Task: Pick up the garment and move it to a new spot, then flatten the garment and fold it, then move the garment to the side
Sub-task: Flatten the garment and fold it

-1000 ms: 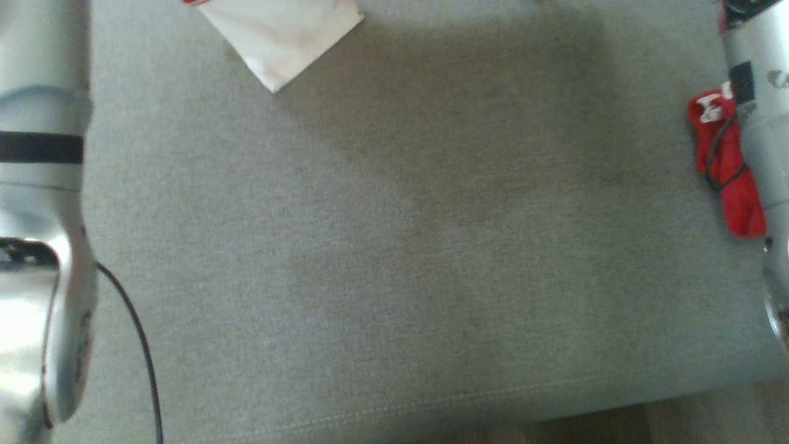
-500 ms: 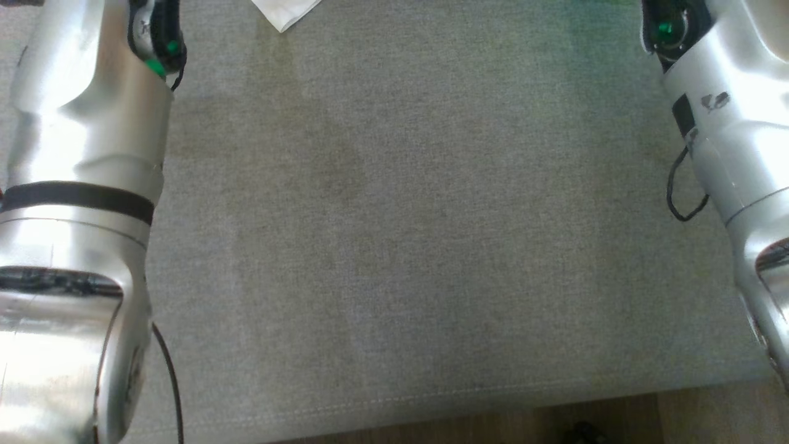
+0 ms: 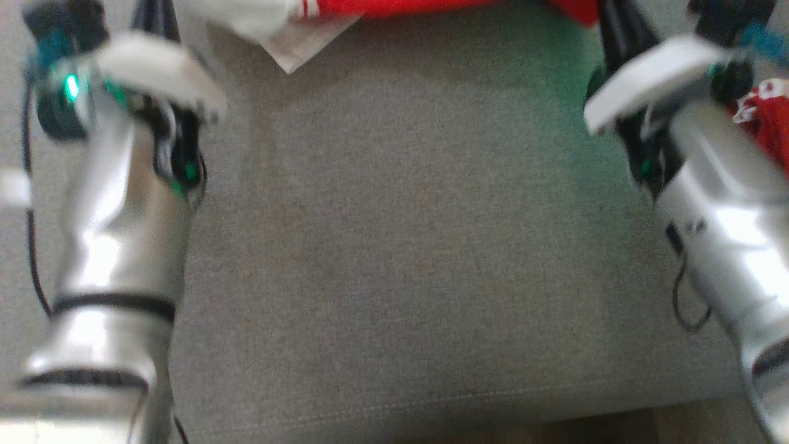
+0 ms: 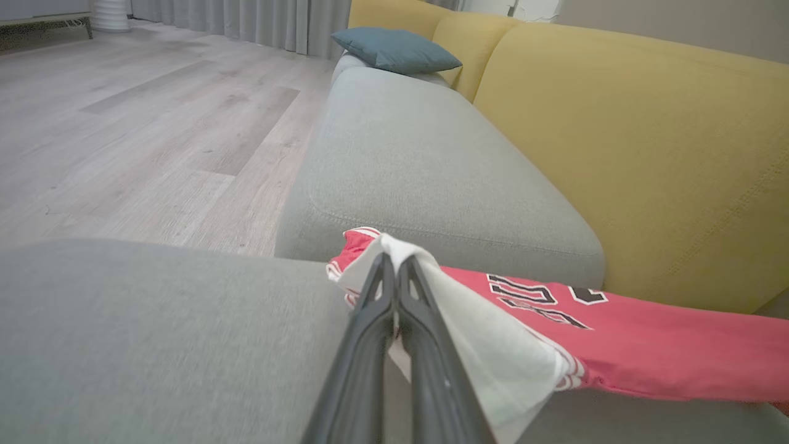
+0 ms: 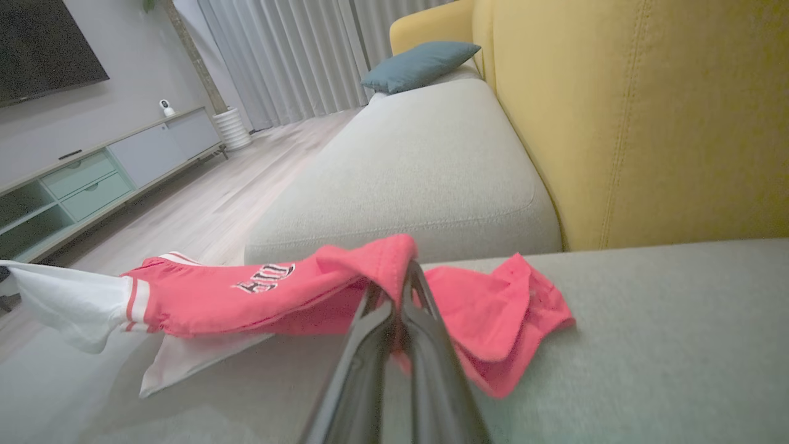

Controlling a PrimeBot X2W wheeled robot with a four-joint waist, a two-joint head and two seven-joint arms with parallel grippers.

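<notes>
Both arms are engaged, one at each end of the garment (image 5: pixel 259 296).

Left gripper (image 4: pixel 394 262): the fingers are pressing together with no gap, pinching a white edge of the cloth beside the red-and-white striped trim. The white fabric is draping over the finger on the right of that view.

Right gripper (image 5: pixel 404 274): it is likewise clamping shut, on a red fold near the opposite end. Loose red cloth is hanging down on either side of the fingers.

Location of the garment: it is stretching between the two grippers over the back part of the grey seat cushion (image 3: pixel 394 246), well short of the yellow backrest (image 4: pixel 647 154). Its red end and a white flap seem to be resting on the cushion while the middle is sagging. Black-and-white lettering is showing on the red cloth.

Reasoning on the hold: two pinch points set well apart are putting tension across the cloth, which should be pulling out bunching before flattening. The open stretch of cushion nearer the robot looks like the likely laying spot.

Judged stage: the relocating step, with flattening and folding not yet done.

Risk: the thin white edge slipping out of the left pinch.

The head view is blurring, so fine detail there is unreliable.
</notes>
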